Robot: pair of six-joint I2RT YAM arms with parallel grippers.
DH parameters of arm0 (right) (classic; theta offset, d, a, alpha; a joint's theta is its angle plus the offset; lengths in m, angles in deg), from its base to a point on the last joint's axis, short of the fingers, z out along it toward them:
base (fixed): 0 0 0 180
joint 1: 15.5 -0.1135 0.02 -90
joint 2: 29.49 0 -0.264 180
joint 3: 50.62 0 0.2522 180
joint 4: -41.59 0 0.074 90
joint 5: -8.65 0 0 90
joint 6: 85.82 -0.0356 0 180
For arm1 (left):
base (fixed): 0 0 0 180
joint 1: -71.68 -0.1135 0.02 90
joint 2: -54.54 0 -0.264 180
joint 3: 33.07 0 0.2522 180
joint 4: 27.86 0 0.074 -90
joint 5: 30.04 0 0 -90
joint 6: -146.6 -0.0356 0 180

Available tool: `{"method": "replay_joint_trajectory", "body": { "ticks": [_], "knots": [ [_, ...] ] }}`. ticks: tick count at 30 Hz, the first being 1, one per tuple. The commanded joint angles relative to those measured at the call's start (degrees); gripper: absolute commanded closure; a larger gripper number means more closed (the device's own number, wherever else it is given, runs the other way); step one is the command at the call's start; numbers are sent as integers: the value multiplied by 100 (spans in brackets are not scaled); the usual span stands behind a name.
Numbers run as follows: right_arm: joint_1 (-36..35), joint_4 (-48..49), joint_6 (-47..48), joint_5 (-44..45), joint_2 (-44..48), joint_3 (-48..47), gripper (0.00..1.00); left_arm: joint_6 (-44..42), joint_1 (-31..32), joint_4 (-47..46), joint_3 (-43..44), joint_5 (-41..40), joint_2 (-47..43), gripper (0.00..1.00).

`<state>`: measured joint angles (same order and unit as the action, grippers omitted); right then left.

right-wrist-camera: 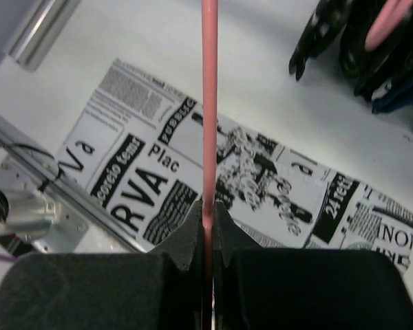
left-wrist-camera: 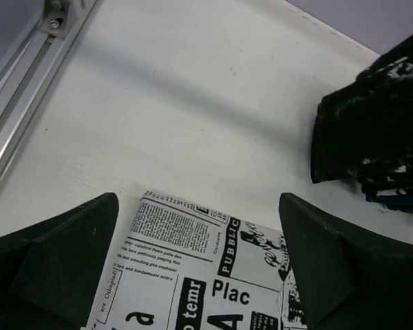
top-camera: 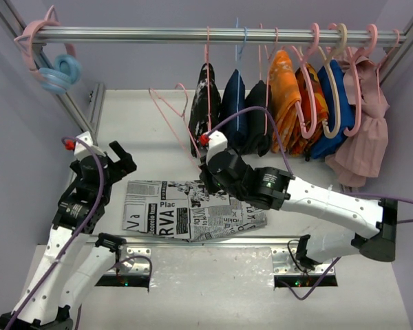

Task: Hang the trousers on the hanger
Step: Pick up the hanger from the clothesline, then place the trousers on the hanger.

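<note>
The trousers [top-camera: 193,210] lie folded flat near the table's front edge, white with black newspaper print. In the left wrist view their corner [left-wrist-camera: 193,275] is below and between my left gripper's fingers. My left gripper [top-camera: 118,163] hovers wide open at the trousers' left end with nothing in it. My right gripper [top-camera: 208,165] is above the trousers' far edge. The right wrist view shows it [right-wrist-camera: 208,206] shut on the hanger [right-wrist-camera: 209,103], a thin pale-pink wire running straight out of the jaws over the trousers [right-wrist-camera: 261,179]. In the top view the hanger's frame [top-camera: 171,117] slants up and left of that gripper.
A metal rail [top-camera: 158,33] spans the back, with a black speckled garment [top-camera: 205,96], orange [top-camera: 289,96], blue [top-camera: 334,103] and pink [top-camera: 365,137] clothes hanging on it. Pink and blue headphones hang at its left end. An aluminium strut [top-camera: 79,113] runs down the left. The speckled garment [left-wrist-camera: 378,130] hangs near my right gripper.
</note>
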<state>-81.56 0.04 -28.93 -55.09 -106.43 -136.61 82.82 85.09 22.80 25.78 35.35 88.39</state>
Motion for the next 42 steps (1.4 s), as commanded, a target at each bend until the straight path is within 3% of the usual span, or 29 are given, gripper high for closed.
{"method": "replay_joint_trajectory", "body": {
  "ticks": [1,6,10,15,17,23,30,37,39,42],
  "knots": [
    [-142,381,-437,-65,824,951,100,593,-38,175,274,-474,477,0],
    [-157,548,-919,-163,1568,2179,100,1491,-227,138,74,-134,950,0],
    [-176,657,-1280,-430,1924,2832,100,2173,-929,62,-417,204,1133,0],
    [-259,827,-1566,-604,2367,3644,100,1949,-2189,-585,-1420,1489,1544,0],
    [-285,933,-1725,-637,2559,3903,100,1889,-2397,-890,-1615,1684,1796,0],
    [-498,1323,-2244,-846,2507,4539,100,1949,-2466,-1419,-2000,2108,2220,0],
    [-1547,1401,-3072,77,1654,4596,100,1625,-2466,-2051,-2467,2584,2441,5],
    [-2311,964,-3930,911,1118,4219,100,1605,-2466,-2491,-2894,2664,2482,22],
    [-2529,814,-4177,1154,939,4039,100,1588,-2458,-2579,-2978,2756,2444,37],
    [-2683,519,-4631,1367,624,3909,100,1576,-2466,-2604,-3033,2806,2283,40]
  ]
}}
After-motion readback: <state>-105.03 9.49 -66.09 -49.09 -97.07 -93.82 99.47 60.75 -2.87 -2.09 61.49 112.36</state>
